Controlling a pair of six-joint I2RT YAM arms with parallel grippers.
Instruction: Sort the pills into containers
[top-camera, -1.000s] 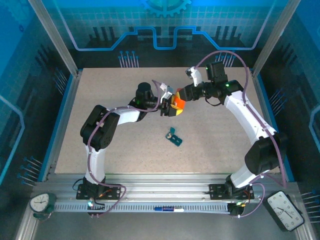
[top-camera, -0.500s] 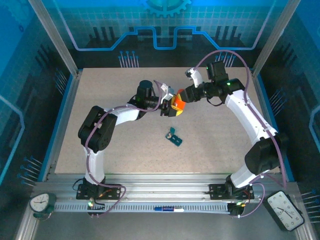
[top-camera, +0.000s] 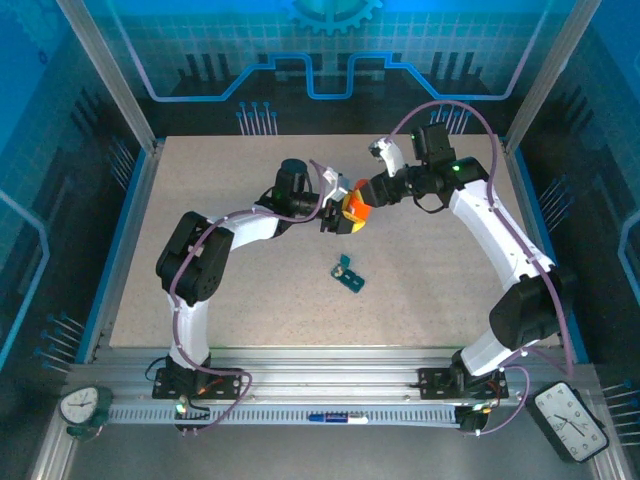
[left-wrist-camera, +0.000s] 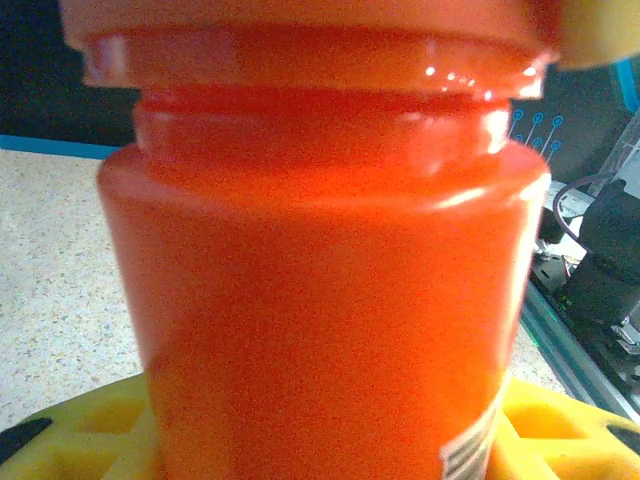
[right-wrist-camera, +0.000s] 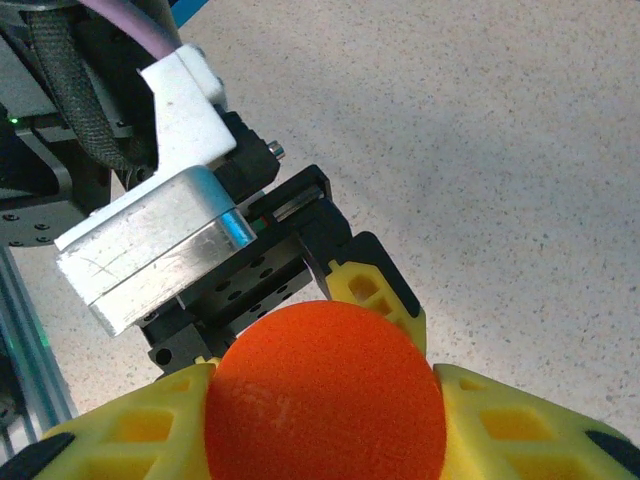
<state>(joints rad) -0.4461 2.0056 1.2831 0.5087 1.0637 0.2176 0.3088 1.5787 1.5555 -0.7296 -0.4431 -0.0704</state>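
Mid-table, left end effector (top-camera: 335, 218) opposite right end effector (top-camera: 366, 192), bottle (top-camera: 352, 208) gripped between

Pill box (top-camera: 349, 274) contents are too small to tell.

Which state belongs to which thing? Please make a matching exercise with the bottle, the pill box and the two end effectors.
1 orange bottle
2 pill box
3 left end effector
4 right end effector

a lying on the table
b shut on the cap
c held between both arms
d shut on the bottle's body

Pairs: 1-c, 2-a, 3-d, 4-b
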